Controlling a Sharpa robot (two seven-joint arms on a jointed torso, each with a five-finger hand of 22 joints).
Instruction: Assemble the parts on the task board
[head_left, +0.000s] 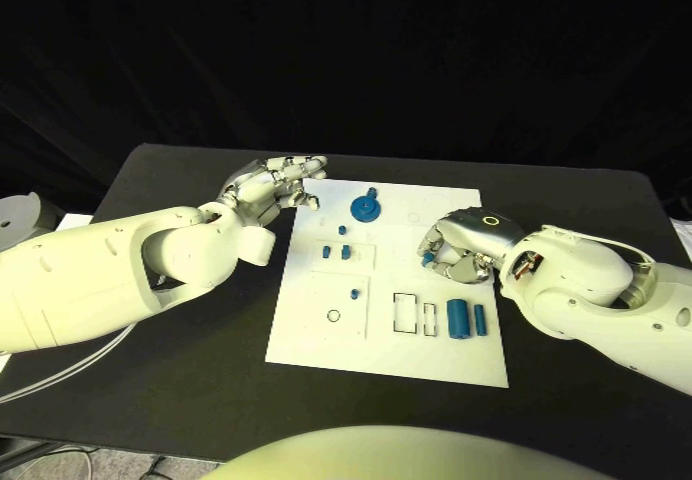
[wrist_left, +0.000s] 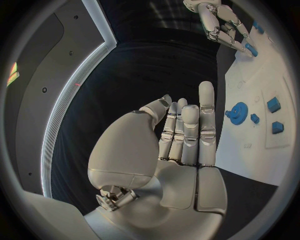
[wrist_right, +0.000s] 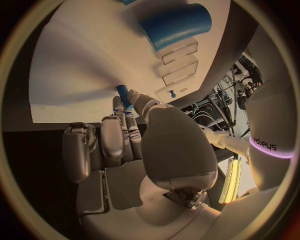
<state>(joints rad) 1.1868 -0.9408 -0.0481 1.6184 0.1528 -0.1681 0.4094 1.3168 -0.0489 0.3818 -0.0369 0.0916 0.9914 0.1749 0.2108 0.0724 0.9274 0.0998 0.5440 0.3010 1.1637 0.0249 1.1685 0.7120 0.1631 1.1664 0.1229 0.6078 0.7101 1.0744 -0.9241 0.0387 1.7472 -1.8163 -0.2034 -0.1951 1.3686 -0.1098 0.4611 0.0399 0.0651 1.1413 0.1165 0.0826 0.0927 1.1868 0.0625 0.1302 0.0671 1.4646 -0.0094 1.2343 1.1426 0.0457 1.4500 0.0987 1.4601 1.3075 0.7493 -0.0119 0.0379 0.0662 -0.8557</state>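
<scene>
So my right hand (head_left: 459, 250) is pinching a small blue peg (wrist_right: 123, 93) just above the task board (head_left: 317, 330), right of the blue gear (head_left: 366, 208), presumably to seat it. Left hand (head_left: 270, 184) hovers empty, fingers apart, at the board's far-left corner, out of the way.

A black table (head_left: 173, 390) stands against a dark backdrop, with a white cable (head_left: 58, 375) at its edge.

Left hand (wrist_left: 169, 155), fingers partly bent and apart, holding nothing; a blue gear-shaped part (wrist_left: 237, 112) lies just beyond its fingertips (wrist_left: 205, 87) on the white task board (wrist_left: 250, 150).
</scene>
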